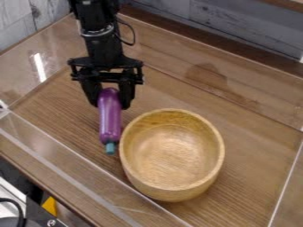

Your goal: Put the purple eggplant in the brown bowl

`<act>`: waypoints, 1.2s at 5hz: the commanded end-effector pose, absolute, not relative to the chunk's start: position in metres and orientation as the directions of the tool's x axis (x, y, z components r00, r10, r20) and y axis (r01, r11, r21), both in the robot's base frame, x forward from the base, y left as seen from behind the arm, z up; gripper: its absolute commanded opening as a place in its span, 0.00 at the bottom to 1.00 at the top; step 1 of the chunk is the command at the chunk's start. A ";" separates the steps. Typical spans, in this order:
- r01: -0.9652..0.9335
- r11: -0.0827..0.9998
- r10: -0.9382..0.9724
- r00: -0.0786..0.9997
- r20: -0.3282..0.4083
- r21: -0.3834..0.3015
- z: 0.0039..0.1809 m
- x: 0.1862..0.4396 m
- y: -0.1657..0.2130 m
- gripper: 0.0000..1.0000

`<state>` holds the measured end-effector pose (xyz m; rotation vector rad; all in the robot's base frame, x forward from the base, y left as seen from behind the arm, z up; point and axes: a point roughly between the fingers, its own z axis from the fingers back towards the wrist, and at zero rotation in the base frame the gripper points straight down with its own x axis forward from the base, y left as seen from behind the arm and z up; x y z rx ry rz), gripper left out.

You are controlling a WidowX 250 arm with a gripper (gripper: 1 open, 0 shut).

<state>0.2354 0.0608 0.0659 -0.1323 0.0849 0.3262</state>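
The black arm (pixel 97 27) comes down from the top edge of the frame, left of centre, as a near-vertical column, and its wrist ends in the hand (pixel 108 96), which points straight down at the worktop (pixel 225 89). The hand's dark body spreads into a wide crossbar in the upper-left part of the picture, and two black fingers (pixel 88 93) drop from its ends, one on each side of the purple eggplant (pixel 109 118).

The hand is closed narrowly on the purple eggplant, pinching it near its upper end, which sits between the fingers just below the crossbar. From that grip the eggplant hangs down and slightly toward the lower right, a slim purple body whose small teal-green tip (pixel 112 148) sits at the lowest point. That tip lies just beside the left outer wall of the brown bowl (pixel 141 161); whether it touches the bowl or the wood of the worktop cannot be told from this view.

The brown bowl stands upright in the lower centre-right of the frame, a thick-walled round wooden vessel with its grain showing inside. The eggplant is outside it, to the left of its rim and above the rim's left shoulder.

The worktop is wood-grained and brown, fenced by clear panels (pixel 48 168) whose edges run along the left and bottom of the picture.
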 end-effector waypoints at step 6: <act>-0.249 0.962 0.244 0.968 -0.059 -0.113 0.085 0.237 0.028 0.00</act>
